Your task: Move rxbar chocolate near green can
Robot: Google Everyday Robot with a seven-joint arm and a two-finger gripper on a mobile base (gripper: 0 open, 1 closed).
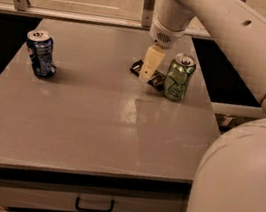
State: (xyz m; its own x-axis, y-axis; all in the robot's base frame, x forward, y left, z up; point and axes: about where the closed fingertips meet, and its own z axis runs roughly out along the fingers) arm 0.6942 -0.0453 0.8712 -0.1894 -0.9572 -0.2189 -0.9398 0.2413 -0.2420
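Observation:
The rxbar chocolate, a small flat dark bar, lies on the grey table just left of the green can, almost touching its base. The green can stands upright near the table's right edge. My gripper hangs from the white arm directly over the bar and covers its middle. I cannot tell whether it still holds the bar.
A blue can with white print stands upright at the table's left side. A metal rail runs along the far edge. My arm's large white body fills the right foreground. A drawer with a handle sits under the table front.

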